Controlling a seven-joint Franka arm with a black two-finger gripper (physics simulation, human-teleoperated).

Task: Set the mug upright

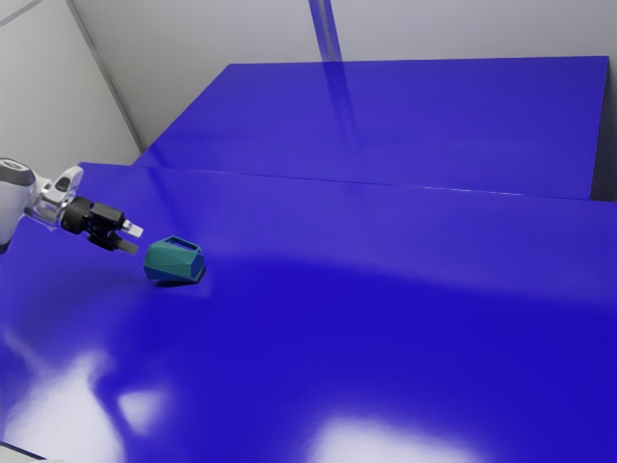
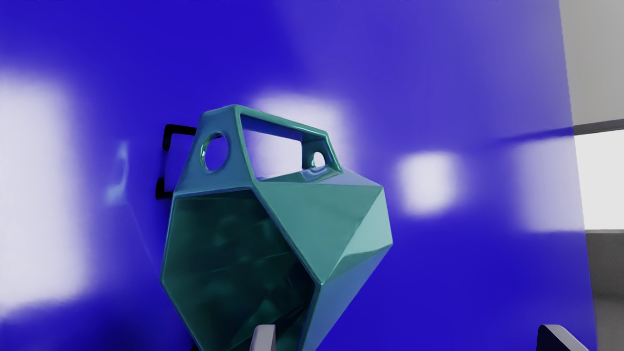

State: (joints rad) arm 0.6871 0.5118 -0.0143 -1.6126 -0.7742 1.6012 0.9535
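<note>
In the exterior view the gripper (image 1: pixel 134 239) is just to the view's left of the teal mug (image 1: pixel 174 261), slightly above it, with a small gap between them. The faceted mug lies tipped over on the blue table, its handle on the upper side. From the wrist view, the mug (image 2: pixel 312 219) turns its dark open mouth toward my hand. My gripper (image 2: pixel 409 337) is open, its fingers wide apart; one fingertip (image 2: pixel 264 337) overlaps the mouth's lower part in that view, the other stands off beyond the mug's side. Nothing is held.
The glossy blue table (image 1: pixel 386 328) carries bright reflections. Behind it is another blue surface (image 1: pixel 415 121), with a pale wall (image 1: pixel 463 29) beyond. A dark shadow (image 2: pixel 183 129) lies beside the mug's handle.
</note>
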